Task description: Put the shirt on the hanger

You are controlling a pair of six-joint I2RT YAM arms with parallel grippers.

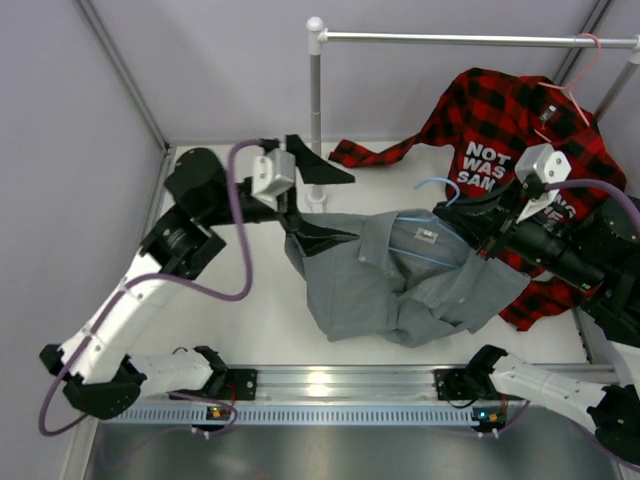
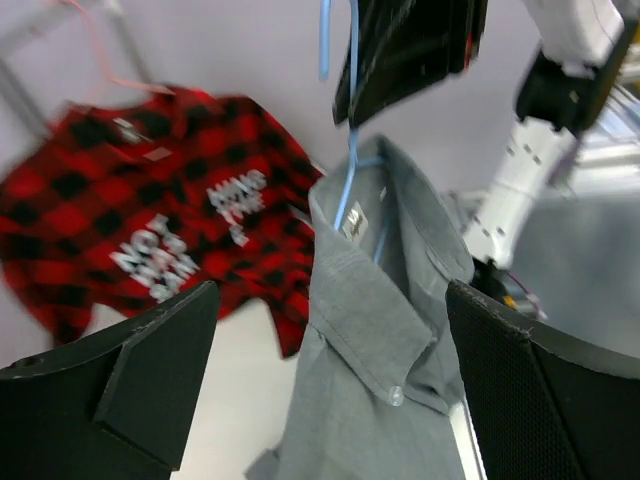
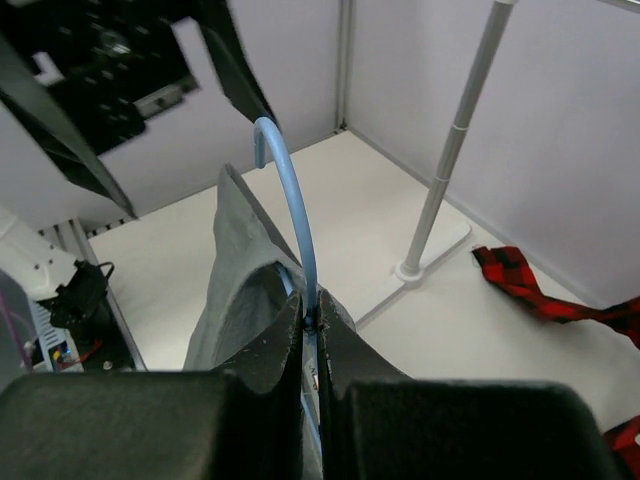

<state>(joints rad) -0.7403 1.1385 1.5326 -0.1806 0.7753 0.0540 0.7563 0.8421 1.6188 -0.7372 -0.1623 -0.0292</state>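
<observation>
The grey-green shirt [image 1: 400, 285] hangs on the light-blue hanger [image 1: 432, 184], its collar around the hanger's neck and its lower part bunched on the table. My right gripper [image 1: 478, 222] is shut on the hanger's neck just below the hook, as the right wrist view [image 3: 312, 312] shows, with the shirt [image 3: 235, 290] draped below it. My left gripper [image 1: 312, 200] is open and empty at the shirt's left edge. In the left wrist view the shirt [image 2: 370, 340] and hanger [image 2: 350, 160] lie ahead between its spread fingers [image 2: 150, 370].
A red-and-black plaid shirt [image 1: 520, 120] on a pink hanger [image 1: 572, 92] hangs at the back right, from the rack bar [image 1: 470, 40]. The rack's pole [image 1: 316, 110] stands just behind my left gripper. A metal rail [image 1: 330, 385] runs along the near edge.
</observation>
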